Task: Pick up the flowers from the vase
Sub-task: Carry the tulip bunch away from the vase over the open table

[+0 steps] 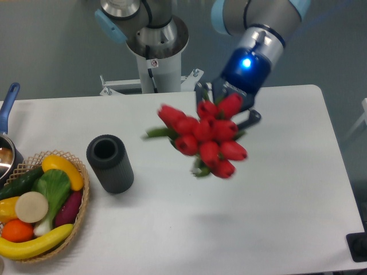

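The flowers [205, 139], a bunch of red tulip buds with green leaves, hang in the air over the middle of the white table [287, 189], slightly blurred. My gripper [229, 112] is shut on them from behind, and the buds hide most of its fingers. The vase [109, 163], a dark grey ribbed cylinder, stands upright at the left with its round mouth empty. The bunch is well to the right of the vase and fully out of it.
A wicker basket [80, 220] with fruit and vegetables sits at the front left, next to the vase. A blue-handled metal pot [7, 123] is at the left edge. The robot's base column [155, 54] stands behind the table.
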